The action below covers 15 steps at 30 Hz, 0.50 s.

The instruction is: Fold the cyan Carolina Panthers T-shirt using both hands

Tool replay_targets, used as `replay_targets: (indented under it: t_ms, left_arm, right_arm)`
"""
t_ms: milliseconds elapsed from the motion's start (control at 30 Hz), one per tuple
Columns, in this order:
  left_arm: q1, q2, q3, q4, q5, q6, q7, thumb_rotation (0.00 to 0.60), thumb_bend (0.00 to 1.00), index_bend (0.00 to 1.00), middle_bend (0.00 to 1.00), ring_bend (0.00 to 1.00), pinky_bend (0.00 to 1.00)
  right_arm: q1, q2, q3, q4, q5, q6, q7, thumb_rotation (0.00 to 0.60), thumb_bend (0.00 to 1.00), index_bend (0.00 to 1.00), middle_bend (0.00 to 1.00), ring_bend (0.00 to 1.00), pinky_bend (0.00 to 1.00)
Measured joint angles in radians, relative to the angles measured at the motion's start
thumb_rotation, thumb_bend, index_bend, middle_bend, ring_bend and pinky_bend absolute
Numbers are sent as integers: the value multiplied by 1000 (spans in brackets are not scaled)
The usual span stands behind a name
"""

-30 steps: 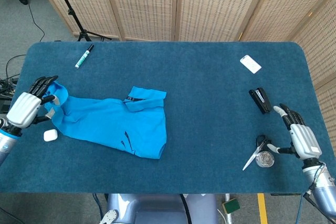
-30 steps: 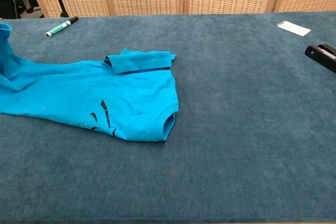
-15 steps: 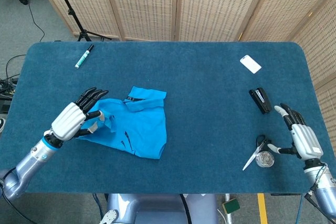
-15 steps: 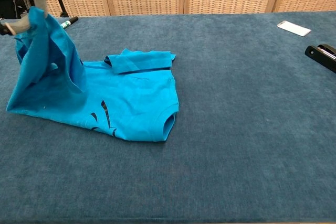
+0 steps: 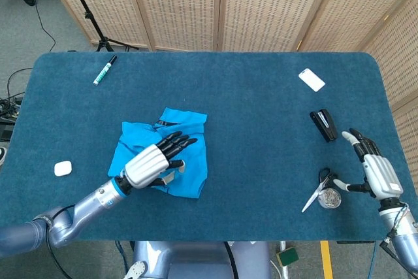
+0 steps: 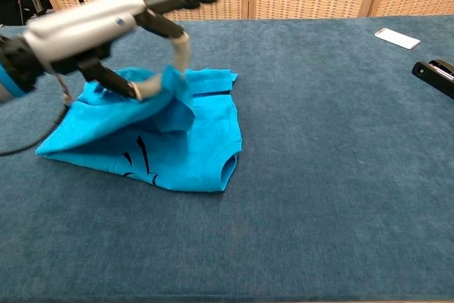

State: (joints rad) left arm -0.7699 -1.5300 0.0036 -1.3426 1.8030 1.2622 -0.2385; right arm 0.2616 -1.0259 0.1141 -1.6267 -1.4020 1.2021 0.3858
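We're pinching the T-shirt (image 6: pixel 181 140) hem w/ left hand (image 5: pixel 155 161), other fingers spread; right hand (image 5: pixel 375 169) idling open. Fabric's light, floppy — we're gripping edges, not the middle.

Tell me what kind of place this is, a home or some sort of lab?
Probably a lab or recording studio, not a home: woven folding screens wall off the blue-carpeted table, a stand's legs rest behind it, and cables trail across the grey floor.

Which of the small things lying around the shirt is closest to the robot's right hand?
The scissors, lying just left of the right hand near the table's front edge. The stapler, phone, marker and white case lie farther off.
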Motion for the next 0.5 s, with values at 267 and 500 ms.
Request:
replay_targets:
  t_ms: [267, 500]
  left_arm:
    - [-27, -92, 15, 5, -11, -72, 16, 600, 596, 738, 0, 0, 0]
    - [-29, -126, 35, 32, -36, -111, -4, 600, 590, 738, 0, 0, 0]
  right_arm:
    - [1, 3, 3, 5, 8, -4, 10, 600, 0, 0, 0, 0, 0]
    - [2, 2, 4, 8, 12, -9, 11, 600, 0, 0, 0, 0, 0]
